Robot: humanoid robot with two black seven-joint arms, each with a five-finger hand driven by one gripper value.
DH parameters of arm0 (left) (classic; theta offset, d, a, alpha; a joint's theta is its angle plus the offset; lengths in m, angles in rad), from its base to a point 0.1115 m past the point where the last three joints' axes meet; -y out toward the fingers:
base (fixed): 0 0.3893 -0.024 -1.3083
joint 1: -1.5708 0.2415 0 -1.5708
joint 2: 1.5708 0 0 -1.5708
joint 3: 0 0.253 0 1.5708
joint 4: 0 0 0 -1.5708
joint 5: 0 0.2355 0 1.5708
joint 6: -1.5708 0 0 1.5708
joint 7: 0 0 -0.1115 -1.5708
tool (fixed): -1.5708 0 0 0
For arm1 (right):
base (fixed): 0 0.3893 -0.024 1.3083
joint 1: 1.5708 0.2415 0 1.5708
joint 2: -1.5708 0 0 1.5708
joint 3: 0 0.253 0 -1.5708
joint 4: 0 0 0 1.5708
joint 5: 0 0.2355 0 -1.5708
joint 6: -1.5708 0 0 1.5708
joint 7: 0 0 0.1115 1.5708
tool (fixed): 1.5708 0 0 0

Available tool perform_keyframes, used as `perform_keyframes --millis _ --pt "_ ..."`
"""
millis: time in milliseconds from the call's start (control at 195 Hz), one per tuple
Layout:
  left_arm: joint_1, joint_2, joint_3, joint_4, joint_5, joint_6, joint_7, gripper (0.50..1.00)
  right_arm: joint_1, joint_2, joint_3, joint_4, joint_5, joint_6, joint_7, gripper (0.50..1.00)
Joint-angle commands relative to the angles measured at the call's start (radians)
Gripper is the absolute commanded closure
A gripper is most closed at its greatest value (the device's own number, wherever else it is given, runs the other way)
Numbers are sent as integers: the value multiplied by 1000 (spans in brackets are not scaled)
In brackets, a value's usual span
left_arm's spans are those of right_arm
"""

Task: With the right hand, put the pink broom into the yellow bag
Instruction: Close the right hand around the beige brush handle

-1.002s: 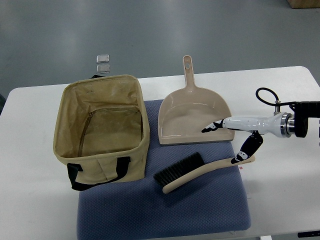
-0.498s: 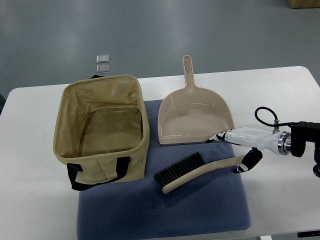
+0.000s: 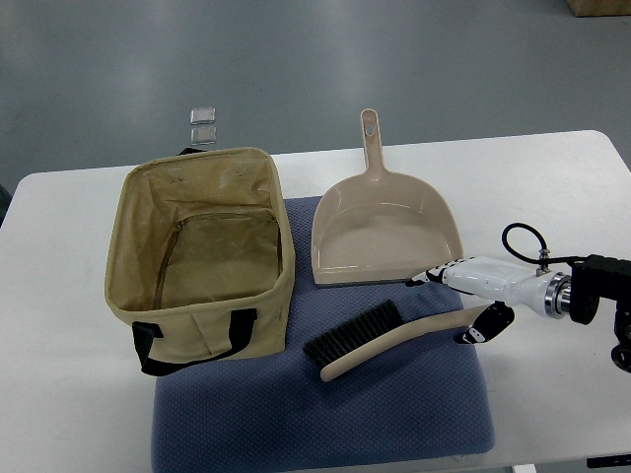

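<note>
Beige broom (image 3: 394, 338): on blue mat (image 3: 325, 414), right of yellow bag (image 3: 202, 296). Right hand (image 3: 471, 302) straddles handle tip, fingers spread, nothing gripped. Risk: an end grip lets the bristle head droop and snag the bag rim.

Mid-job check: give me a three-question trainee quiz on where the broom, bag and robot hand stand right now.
1. True or false: the pink hand broom with black bristles lies inside the open yellow fabric bag.
2. What does the broom rest on: (a) blue mat, (b) pink plastic dustpan, (c) bare white table?
3. Which end of the broom is the right robot hand at?

Key: 1 false. 2 a. 3 the handle end.
</note>
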Motion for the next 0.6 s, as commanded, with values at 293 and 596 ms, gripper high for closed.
perform_keyframes --millis 293,596 --pt "0 0 0 0 1 0 0 500 -2 8 0 3 -8 19 -4 871" --pt "0 0 0 0 0 0 0 500 -2 19 0 17 -9 39 -3 848"
